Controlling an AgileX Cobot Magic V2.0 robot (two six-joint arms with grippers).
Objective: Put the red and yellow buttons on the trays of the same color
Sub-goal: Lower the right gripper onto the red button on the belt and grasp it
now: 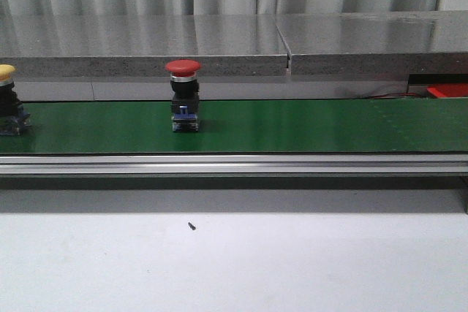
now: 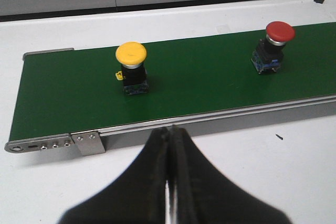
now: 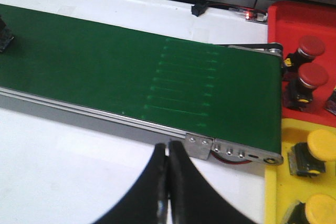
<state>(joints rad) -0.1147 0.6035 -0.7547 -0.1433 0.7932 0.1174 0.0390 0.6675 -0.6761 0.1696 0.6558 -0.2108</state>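
Both pincers closed, empty — left pincer [image 2: 169,182] hovers over the white counter [image 1: 292,268], well short of the yellow button [image 2: 130,66] near the green belt's [image 2: 210,77] end; red button [image 2: 277,43] stands mid-belt. Right pincer [image 3: 168,182] hangs beside the belt's other end — red tray [image 3: 310,19], yellow tray [image 3: 275,192] adjacent.

- Red buttons — three: one standing on the green belt [image 1: 292,126], the red button [image 1: 183,93], at about 9 o'clock of the front view's middle, and two on the red tray [image 3: 278,17].
- Yellow buttons — three: one on the belt, the yellow button [image 2: 131,66], and two on the yellow tray [image 3: 273,187].
- Trays — two, one red and one yellow.
- Belts: one.
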